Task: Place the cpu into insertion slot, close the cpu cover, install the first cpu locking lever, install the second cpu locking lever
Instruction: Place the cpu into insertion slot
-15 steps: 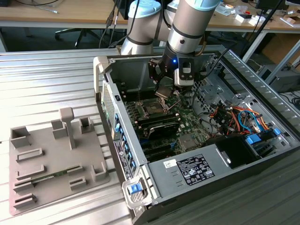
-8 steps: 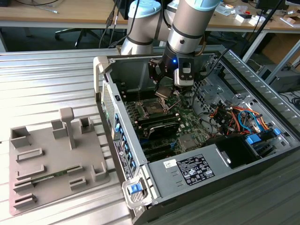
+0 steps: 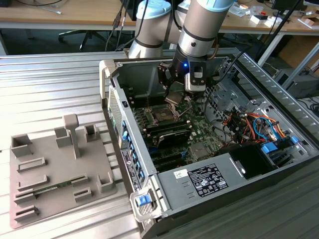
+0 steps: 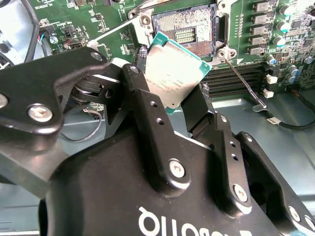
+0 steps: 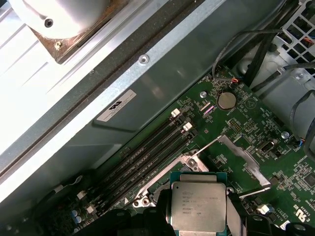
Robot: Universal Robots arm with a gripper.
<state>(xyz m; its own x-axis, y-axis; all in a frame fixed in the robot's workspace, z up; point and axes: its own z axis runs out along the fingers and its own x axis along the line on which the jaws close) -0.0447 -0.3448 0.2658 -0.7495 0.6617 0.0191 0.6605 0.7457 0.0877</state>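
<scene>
One step, the first, is in hand: your gripper (image 4: 166,84) pinches the tilted cpu (image 4: 178,66) between its fingers (image 4: 147,118), the open slot (image 4: 189,29) lies just beyond them, and seating it likely calls for levelling and squaring.

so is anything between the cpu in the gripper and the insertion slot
Nothing. In the second wrist view the cpu, clamped in the gripper, hangs tilted close to the open insertion slot, and the gap between them is bare.
</scene>
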